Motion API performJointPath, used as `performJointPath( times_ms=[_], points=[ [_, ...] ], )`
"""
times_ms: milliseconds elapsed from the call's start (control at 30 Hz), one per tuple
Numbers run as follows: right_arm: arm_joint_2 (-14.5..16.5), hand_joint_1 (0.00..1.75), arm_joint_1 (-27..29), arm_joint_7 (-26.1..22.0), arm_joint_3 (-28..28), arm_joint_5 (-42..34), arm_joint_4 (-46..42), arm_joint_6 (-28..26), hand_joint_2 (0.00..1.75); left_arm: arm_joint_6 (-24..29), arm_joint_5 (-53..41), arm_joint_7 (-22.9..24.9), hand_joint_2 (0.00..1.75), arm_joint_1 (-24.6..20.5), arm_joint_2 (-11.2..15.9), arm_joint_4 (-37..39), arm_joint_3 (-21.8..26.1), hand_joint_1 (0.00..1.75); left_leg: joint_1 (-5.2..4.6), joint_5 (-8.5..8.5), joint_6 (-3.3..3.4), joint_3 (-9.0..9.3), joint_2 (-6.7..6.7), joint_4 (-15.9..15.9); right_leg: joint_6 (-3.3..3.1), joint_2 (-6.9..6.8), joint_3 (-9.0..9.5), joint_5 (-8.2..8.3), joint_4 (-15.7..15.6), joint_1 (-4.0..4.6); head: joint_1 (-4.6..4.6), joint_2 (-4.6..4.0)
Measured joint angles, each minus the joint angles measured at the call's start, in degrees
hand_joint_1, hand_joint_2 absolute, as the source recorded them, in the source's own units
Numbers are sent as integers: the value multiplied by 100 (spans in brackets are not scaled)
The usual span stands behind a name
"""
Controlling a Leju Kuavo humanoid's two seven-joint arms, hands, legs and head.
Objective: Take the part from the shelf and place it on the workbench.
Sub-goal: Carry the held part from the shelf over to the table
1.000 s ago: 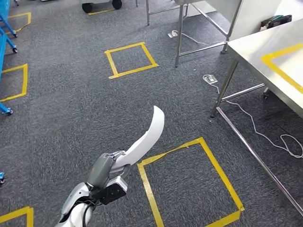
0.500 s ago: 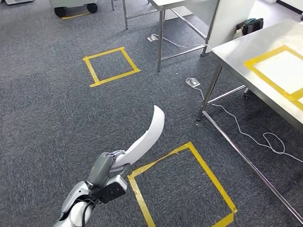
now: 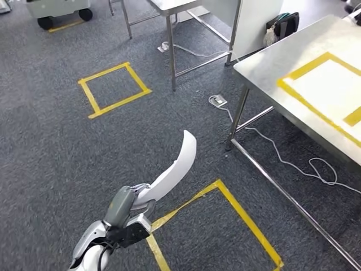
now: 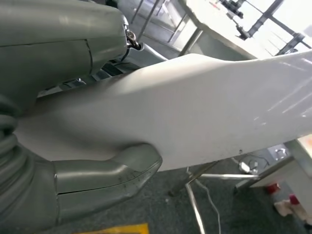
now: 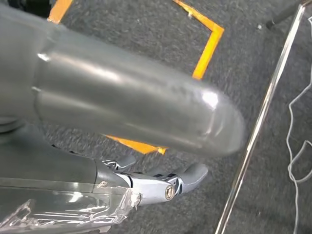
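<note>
The left hand (image 3: 127,206) grips the part (image 3: 176,166), a long curved white piece, by its lower end, fingers wrapped on it; the part rises up and to the right from the hand and tapers to a rounded tip over the grey carpet (image 3: 51,152). In the left wrist view the thumb (image 4: 107,178) lies under the part (image 4: 191,112) and the other fingers press on its far side, so the part is clamped between them.

Left of the hand, farther off on the carpet, a square of yellow tape (image 3: 113,89) lies on the floor. Beyond it, at the far left, stands a wheeled cart (image 3: 60,10). Just right of the hand a second, larger tape square (image 3: 238,212) is laid on the carpet, its near corner under the hand. Behind it stands a metal table (image 3: 172,34) with thin legs.

At the right is the desk (image 3: 272,68), a steel top marked with a yellow tape frame (image 3: 315,107); the part is well apart from it, held out over the floor. A white cable (image 3: 294,165) trails across the carpet under the desk's near edge, beside its leg and low rail.

The right hand (image 5: 154,161) hangs over the carpet with nothing in it, its thumb and fingers apart and loosely extended.
</note>
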Motion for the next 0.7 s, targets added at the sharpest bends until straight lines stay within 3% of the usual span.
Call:
performJointPath(
  times_ms=[33,100,133,167,200,233,300,333,400,433,500,533,600,633,667,700],
  points=[
    [1,0,-4,1,1,-1,1,2,0,-7,2,0,175,11,9,4,2,175,2,1,-10,-417,-30,502,-7,48,111,-50,-70,-6,-9,-1],
    [1,0,-19,2,4,-8,1,7,0,-18,1,1,175,39,23,9,5,175,4,-415,-27,-1151,-52,1035,-8,167,353,-190,-148,-16,-24,2],
    [1,0,-20,2,6,-15,1,7,0,-21,-3,2,175,47,27,11,4,175,5,-646,-27,-1380,-54,1040,-4,236,498,-277,-161,-19,-31,2],
    [0,0,-16,2,8,-23,1,6,0,-21,-8,2,175,49,31,11,3,175,5,-757,-21,-1521,-61,911,-1,307,663,-374,-165,-20,-35,2],
    [1,0,-12,2,9,-31,1,5,0,-20,-16,2,175,48,33,11,2,175,5,-649,-12,-1585,-84,684,6,374,833,-480,-166,-21,-37,2],
    [1,0,-7,3,11,-35,2,2,0,-19,-32,2,175,48,38,12,2,175,6,-277,-4,-1601,-142,370,18,435,971,-587,-169,-23,-40,2],
    [2,0,-18,6,20,-38,2,-4,0,-14,-75,2,175,51,49,13,1,175,3,647,12,-1643,-285,-333,66,562,1158,-828,-107,-11,-66,1],
    [3,0,-24,7,30,-38,1,-8,0,-10,-102,3,175,55,51,12,-2,175,-1,953,18,-1658,-341,-561,77,615,1199,-967,-83,-5,-75,1],
    [6,0,-30,5,54,-37,-1,-14,0,-1,-141,4,175,45,41,4,-9,175,-7,1073,35,-1637,-350,-722,87,690,1299,-1192,-113,0,-93,0],
    [5,0,-19,3,61,-37,-4,-21,0,6,-156,3,175,34,30,1,-14,175,-1,1124,50,-1588,-320,-735,95,644,1380,-1265,-139,-5,-86,0],
    [3,0,-14,1,65,-34,-7,-37,0,18,-179,-1,175,20,11,-5,-24,175,7,1219,122,-1454,-222,-789,159,386,1365,-1468,96,-10,-55,0],
    [2,0,-18,1,69,-34,-8,-41,0,20,-186,-1,175,23,9,-5,-25,175,-2,1223,163,-1389,-166,-795,192,219,1216,-1639,415,-12,-39,0],
    [2,0,-28,3,79,-33,-7,-45,0,20,-195,-1,175,27,11,-4,-26,175,-27,1104,224,-1274,-69,-781,238,64,737,-1915,1129,-19,-22,0],
    [2,0,-27,3,82,-34,-7,-46,0,20,-195,-1,175,28,11,-4,-26,175,-41,1042,240,-1219,-33,-778,243,49,558,-1880,1291,-19,-21,0],
    [2,0,-22,3,82,-35,-7,-48,0,20,-195,-1,175,28,11,-4,-26,175,-56,978,252,-1152,-5,-775,234,42,468,-1693,1231,-17,-18,0],
    [2,0,-19,3,82,-36,-7,-50,0,20,-195,-1,175,29,10,-4,-26,175,-72,915,259,-1070,20,-775,213,24,475,-1393,964,-12,-19,0]
  ],
)
